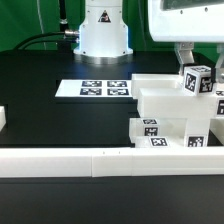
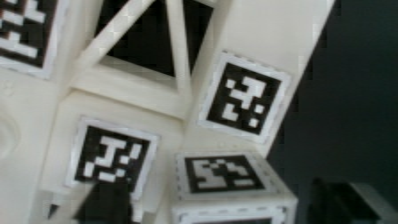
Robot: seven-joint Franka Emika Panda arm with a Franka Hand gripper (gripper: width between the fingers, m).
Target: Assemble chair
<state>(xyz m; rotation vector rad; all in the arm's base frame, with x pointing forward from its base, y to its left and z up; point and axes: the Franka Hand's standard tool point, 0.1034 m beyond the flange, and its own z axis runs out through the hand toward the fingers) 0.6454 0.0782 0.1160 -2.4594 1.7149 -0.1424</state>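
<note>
Black table [image 1: 40, 120]: gripper [image 1: 198, 64] flanks chair post [image 1: 197, 83] (grip unclear).

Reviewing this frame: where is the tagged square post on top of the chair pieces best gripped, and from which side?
Probably the upper end of the post, across two opposite flat sides, coming down from above: its top is exposed, while the chair pieces crowd its base.

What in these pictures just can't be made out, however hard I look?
- The claw, exterior view: small and blurred against the white chair pieces. Open or shut, holding anything or not, cannot be told.
- The chair pieces, exterior view: cut off by the picture's right edge.
- The white object, exterior view's left edge: mostly cut off, unidentifiable.
- The X-braced frame, wrist view: too close and blurred, so its joins are unclear.
</note>
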